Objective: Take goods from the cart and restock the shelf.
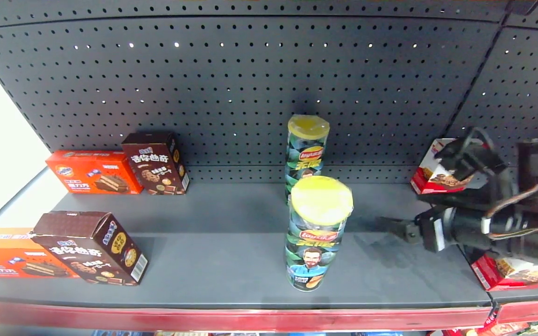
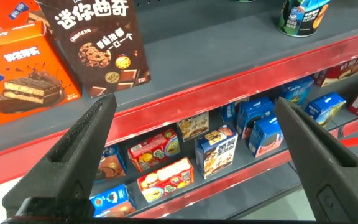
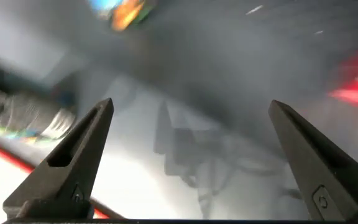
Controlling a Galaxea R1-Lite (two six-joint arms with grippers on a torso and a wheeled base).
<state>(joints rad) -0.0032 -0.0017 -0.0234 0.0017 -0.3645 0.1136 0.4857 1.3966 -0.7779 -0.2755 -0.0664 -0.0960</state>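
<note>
Two chip cans with yellow lids stand upright on the dark shelf (image 1: 231,242), the front can (image 1: 319,233) near the edge and the back can (image 1: 307,149) close behind it. My right gripper (image 1: 385,225) hovers low over the shelf, just right of the front can and apart from it. In the right wrist view this gripper (image 3: 190,104) is open with nothing between its fingers, and the can (image 3: 120,12) is a blur beyond them. My left gripper (image 2: 194,102) is open and empty, in front of and below the shelf's red front edge (image 2: 229,74).
Orange boxes (image 1: 94,171) (image 1: 3,252) and brown cookie boxes (image 1: 157,163) (image 1: 91,247) sit at the shelf's left. Red boxes (image 1: 435,172) (image 1: 507,273) lie at the right, around my right arm. A lower shelf holds several small boxes (image 2: 216,149). A perforated panel backs the shelf.
</note>
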